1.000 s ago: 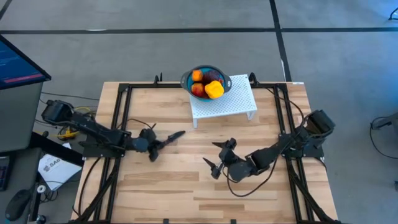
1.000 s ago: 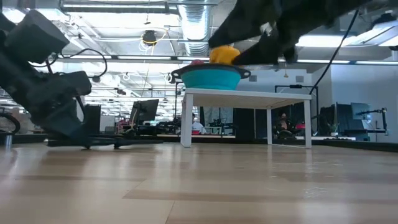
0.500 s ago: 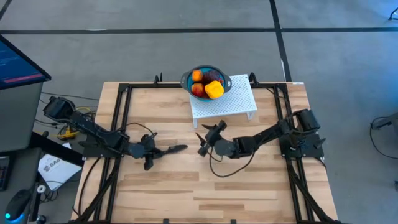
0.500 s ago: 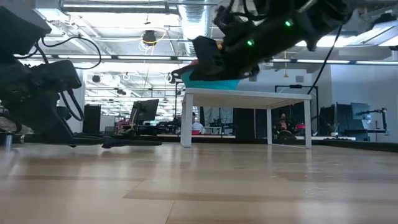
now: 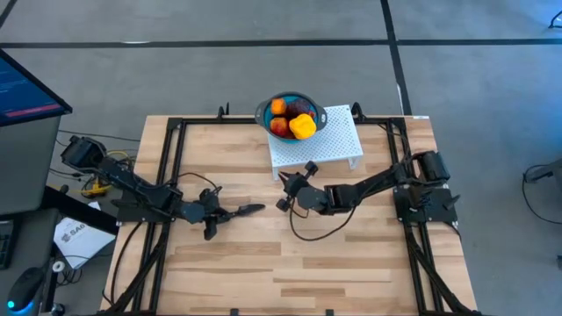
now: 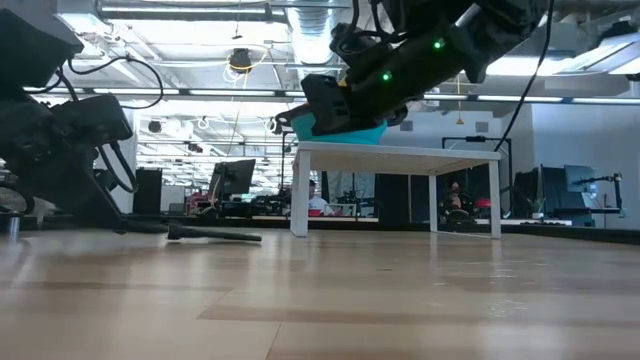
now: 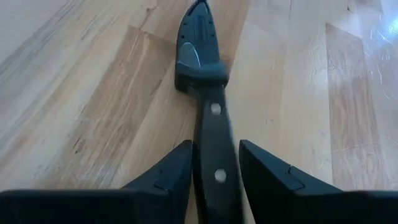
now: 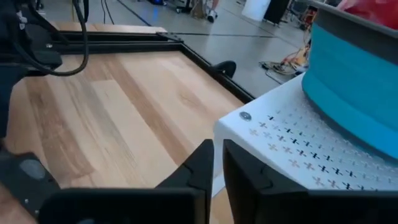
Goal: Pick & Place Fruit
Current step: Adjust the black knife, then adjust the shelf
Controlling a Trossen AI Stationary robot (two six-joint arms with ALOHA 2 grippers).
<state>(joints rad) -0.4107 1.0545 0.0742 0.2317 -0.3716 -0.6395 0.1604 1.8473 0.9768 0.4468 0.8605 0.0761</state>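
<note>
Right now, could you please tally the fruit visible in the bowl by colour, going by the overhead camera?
Orange: 1
Dark purple: 1
Red: 1
Yellow: 1, blocky
Total: 4 visible from above in the blue bowl; any pieces buried beneath them cannot be seen.

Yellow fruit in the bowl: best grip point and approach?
Probably from straight above, fingers across its sides. The yellow fruit sits on top of the pile at the bowl edge nearest the arms, clear of the rim; the red fruit crowds it on one side. The right gripper, shut, is nearest.
</note>
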